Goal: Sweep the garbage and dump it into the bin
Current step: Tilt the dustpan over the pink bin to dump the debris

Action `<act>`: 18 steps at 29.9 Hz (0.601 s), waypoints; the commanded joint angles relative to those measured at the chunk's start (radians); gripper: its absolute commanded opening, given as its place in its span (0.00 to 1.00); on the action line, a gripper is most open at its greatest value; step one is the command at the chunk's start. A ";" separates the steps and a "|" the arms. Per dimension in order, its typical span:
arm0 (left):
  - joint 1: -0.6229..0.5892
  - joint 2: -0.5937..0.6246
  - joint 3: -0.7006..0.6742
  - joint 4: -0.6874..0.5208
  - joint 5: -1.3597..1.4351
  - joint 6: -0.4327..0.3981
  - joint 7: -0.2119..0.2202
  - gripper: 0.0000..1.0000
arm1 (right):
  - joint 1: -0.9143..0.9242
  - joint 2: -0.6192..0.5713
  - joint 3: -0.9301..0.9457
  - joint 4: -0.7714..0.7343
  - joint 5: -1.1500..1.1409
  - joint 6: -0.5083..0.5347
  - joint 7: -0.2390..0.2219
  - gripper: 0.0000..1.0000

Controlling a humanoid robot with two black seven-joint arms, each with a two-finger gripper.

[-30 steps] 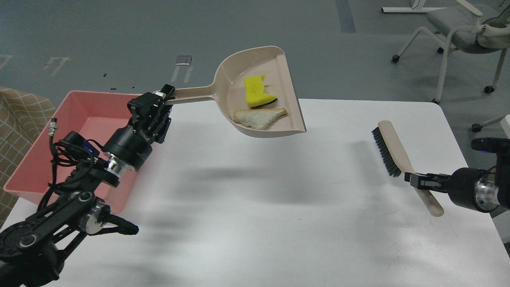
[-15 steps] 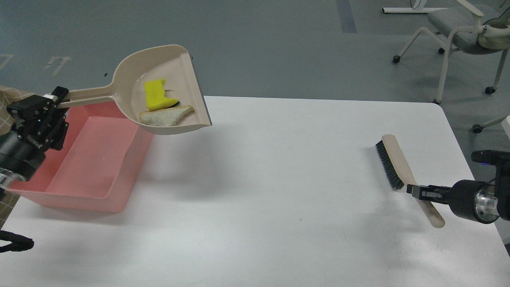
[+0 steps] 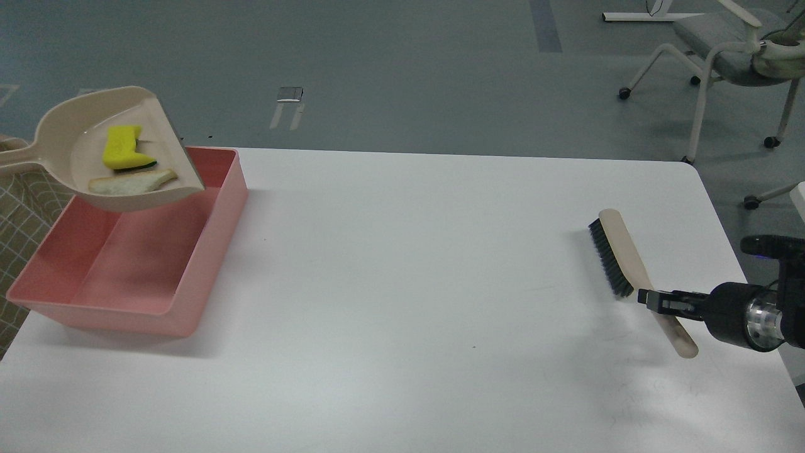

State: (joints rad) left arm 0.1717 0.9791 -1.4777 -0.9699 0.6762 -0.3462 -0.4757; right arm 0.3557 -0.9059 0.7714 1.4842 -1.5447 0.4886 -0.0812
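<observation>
Over the pink bin (image 3: 207,251) now hangs the dustpan (image 3: 94,126), moved left with the garbage (image 3: 126,148) ready to tip; its holder is unseen, while the right gripper (image 3: 657,301) pinches the brush (image 3: 619,251).

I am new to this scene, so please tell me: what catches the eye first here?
First the pink bin at the table's left edge, with a beige dustpan held above its far end, carrying a yellow sponge and a pale flat piece. At the right, the right gripper holds a brush by its handle over the white table.
</observation>
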 commanded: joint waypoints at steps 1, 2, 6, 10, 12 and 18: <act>0.002 0.073 0.014 0.019 0.014 -0.011 0.000 0.22 | -0.006 -0.001 0.000 0.008 0.000 0.000 0.000 0.04; 0.005 0.098 0.016 0.019 0.034 -0.011 0.000 0.21 | -0.012 -0.001 0.000 0.011 -0.002 0.000 0.000 0.04; 0.000 0.138 0.017 0.017 0.141 -0.011 0.000 0.21 | -0.021 -0.002 0.003 0.018 -0.005 0.000 -0.002 0.03; -0.023 0.141 0.017 0.000 0.348 -0.010 0.000 0.22 | -0.027 -0.007 0.003 0.013 -0.006 0.000 -0.002 0.03; -0.032 0.141 0.025 -0.021 0.419 -0.010 0.000 0.22 | -0.032 -0.011 0.003 0.013 -0.003 0.000 -0.002 0.02; -0.099 0.147 0.036 -0.059 0.543 0.000 -0.001 0.22 | -0.063 -0.005 0.003 0.025 -0.002 0.000 -0.002 0.03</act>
State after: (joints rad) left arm 0.1043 1.1219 -1.4437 -1.0127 1.1635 -0.3475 -0.4758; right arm 0.3107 -0.9171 0.7752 1.5001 -1.5468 0.4883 -0.0828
